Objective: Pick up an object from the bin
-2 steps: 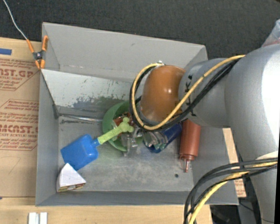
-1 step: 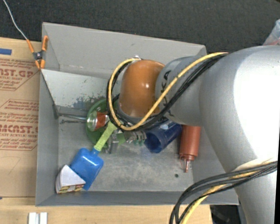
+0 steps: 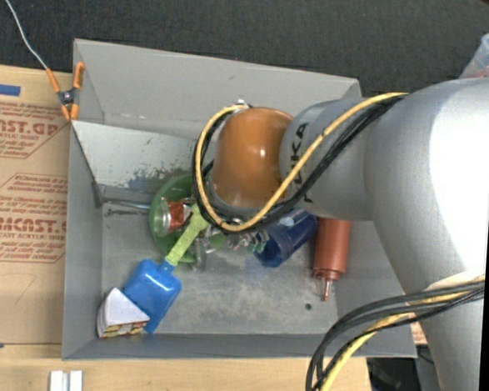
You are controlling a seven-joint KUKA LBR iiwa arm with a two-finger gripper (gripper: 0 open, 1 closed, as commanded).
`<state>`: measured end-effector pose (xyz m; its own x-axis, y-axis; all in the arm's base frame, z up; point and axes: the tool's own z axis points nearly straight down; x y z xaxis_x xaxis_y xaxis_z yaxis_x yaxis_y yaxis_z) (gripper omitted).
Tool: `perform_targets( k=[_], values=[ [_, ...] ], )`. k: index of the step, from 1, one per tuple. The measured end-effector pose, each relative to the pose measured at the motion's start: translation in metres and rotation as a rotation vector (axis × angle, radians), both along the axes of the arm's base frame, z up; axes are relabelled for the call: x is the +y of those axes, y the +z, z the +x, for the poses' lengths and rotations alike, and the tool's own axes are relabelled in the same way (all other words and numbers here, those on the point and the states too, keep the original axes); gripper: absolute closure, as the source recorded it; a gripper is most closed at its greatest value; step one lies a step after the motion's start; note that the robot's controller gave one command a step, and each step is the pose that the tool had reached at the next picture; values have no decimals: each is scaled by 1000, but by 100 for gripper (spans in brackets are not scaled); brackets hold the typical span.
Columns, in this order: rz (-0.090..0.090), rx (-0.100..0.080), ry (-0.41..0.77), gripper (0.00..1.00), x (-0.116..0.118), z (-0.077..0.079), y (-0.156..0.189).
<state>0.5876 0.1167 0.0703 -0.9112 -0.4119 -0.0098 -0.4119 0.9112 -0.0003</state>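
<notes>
With the gripper [image 3: 225, 233] low at mid-bin [image 3: 245, 309], open or closed I cannot tell under its orange cover [image 3: 247, 161], best centre it on the nearest thing, the green stick [image 3: 184, 241] at 8 o'clock, clear of the green cup [image 3: 170, 204] at 9.

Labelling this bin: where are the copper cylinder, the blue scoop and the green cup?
copper cylinder [image 3: 333, 245]: camera view, middle of its body.
blue scoop [image 3: 152, 288]: camera view, its blue bowl.
green cup [image 3: 162, 206]: camera view, its left wall.
</notes>
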Motion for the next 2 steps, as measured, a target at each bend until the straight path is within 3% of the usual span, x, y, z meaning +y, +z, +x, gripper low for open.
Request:
perform_targets(
  k=[2],
  values=[
    [1, 0, 0, 100, 0, 0, 0]
  ],
)
